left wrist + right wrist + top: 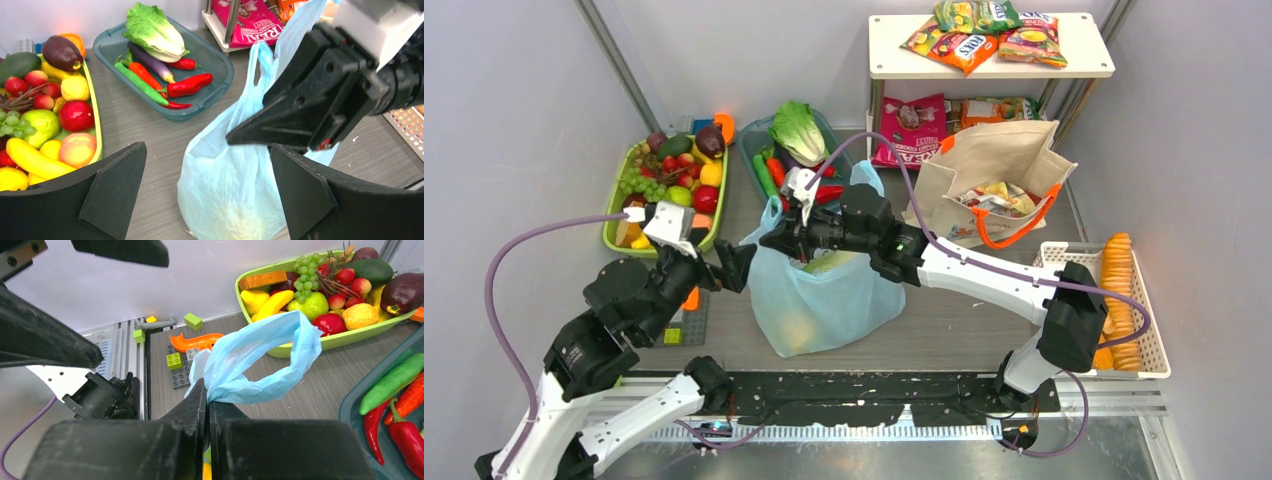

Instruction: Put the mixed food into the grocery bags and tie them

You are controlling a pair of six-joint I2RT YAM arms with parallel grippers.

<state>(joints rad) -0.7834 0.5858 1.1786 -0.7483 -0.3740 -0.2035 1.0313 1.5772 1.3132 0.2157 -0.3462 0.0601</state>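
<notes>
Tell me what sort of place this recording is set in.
Probably a lab test cell staged for grocery packing: plain grey panel walls, a green tray of toy fruit, and a small white shelf of snack packets.

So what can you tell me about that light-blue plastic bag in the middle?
The light-blue plastic bag is thin, crinkly and half see-through. It stands bulging on the grey table, with yellowish food showing faintly inside. Its handle loop is pinched in the shut right hand. The open left hand is close beside it.

Filled light-blue plastic bag stands mid-table; beige canvas tote gapes open beside it.
</notes>
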